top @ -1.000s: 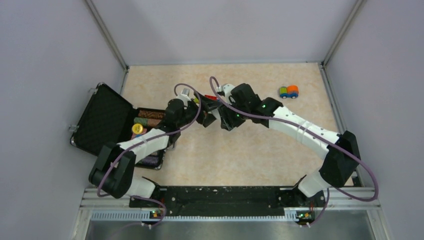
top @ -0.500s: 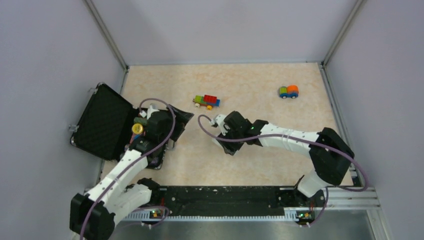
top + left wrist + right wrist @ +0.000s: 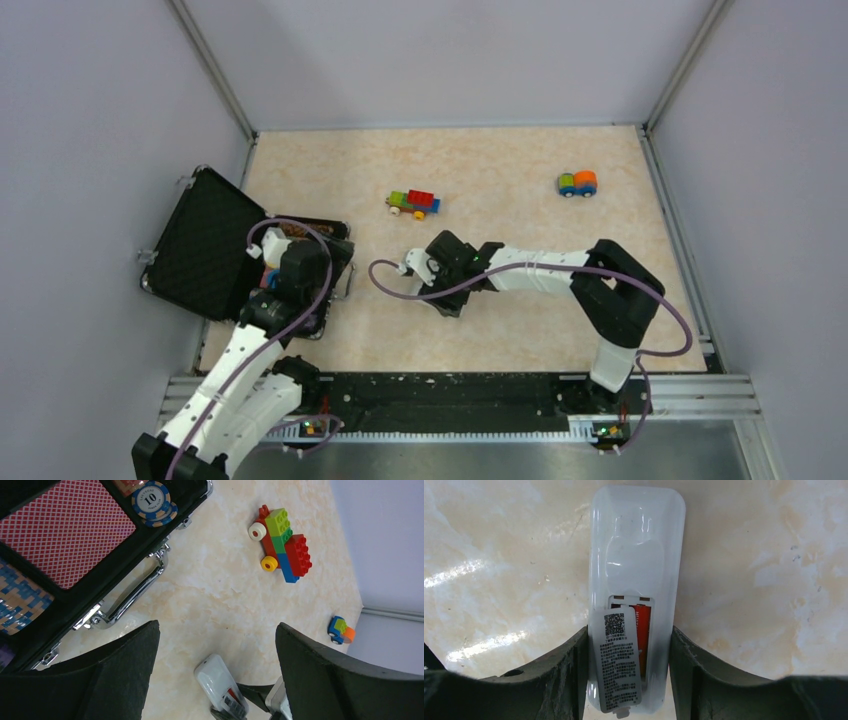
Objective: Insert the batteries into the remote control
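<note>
Beige table (image 3: 500, 330) | remote control (image 3: 636, 555) back-up | long axis along right tool (image 3: 628, 640)

The left fingers (image 3: 115, 680) gape wide. The right arm (image 3: 540, 268) stretches leftward, and the right fingers (image 3: 559, 680) clamp the remote control (image 3: 636, 555).

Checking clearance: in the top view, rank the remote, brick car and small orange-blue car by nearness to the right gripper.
1. Remote control, between the right gripper fingers.
2. Brick car, a short way farther back.
3. Small orange-blue car, far off, back right.
</note>
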Tool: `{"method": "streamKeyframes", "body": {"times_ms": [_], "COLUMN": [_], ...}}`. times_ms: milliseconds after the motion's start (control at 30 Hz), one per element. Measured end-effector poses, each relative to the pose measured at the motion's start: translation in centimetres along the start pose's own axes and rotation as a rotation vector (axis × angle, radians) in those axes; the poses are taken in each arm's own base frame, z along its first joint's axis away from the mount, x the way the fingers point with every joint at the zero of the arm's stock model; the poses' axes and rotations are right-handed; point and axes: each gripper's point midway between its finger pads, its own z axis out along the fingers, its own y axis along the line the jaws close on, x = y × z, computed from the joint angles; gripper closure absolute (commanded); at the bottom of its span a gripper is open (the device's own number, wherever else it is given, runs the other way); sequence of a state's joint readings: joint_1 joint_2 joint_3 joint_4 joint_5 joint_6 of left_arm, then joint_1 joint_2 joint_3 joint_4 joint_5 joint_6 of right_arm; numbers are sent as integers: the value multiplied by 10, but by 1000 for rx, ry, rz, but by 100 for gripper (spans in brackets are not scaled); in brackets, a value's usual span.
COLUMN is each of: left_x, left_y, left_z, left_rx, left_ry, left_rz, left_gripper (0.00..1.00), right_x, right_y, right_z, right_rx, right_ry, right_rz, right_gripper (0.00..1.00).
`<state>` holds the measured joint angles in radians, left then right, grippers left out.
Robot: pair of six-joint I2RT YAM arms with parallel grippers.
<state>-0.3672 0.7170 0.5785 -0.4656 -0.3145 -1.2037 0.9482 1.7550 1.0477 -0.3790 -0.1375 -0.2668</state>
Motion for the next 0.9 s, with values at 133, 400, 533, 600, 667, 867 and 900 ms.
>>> {"method": "streamKeyframes", "body": {"times_ms": [133, 400, 533, 600, 667, 867, 900], "left_x": [-4, -10, -10, -8, -5, 7, 8], "left_y": [5, 8, 8, 7, 6, -3, -5], "left_z": [1, 2, 3, 3, 4, 5, 6], "left_rx": [-20, -32, -33, -31, -23, 20, 25], "left_ry": [-17, -32, -21, -10, 10, 80, 91], "left_rz": [5, -7, -2, 0, 2, 12, 16], "left_gripper": [11, 11, 11, 11, 11, 12, 12], "right_x": [-6, -1, 1, -4, -15, -35, -34], "right_y": [-1, -1, 2, 3, 4, -1, -4], "right_z": [4, 2, -11, -23, -41, -73, -73], "right_rx": [-8, 12, 16, 26, 40, 92, 104], "right_ry": [12, 21, 4, -33, -94, -211, -206], "right_rz": [-15, -35, -22, -8, 9, 103, 138], "right_gripper": [46, 21, 19, 19, 19, 27, 30]}}
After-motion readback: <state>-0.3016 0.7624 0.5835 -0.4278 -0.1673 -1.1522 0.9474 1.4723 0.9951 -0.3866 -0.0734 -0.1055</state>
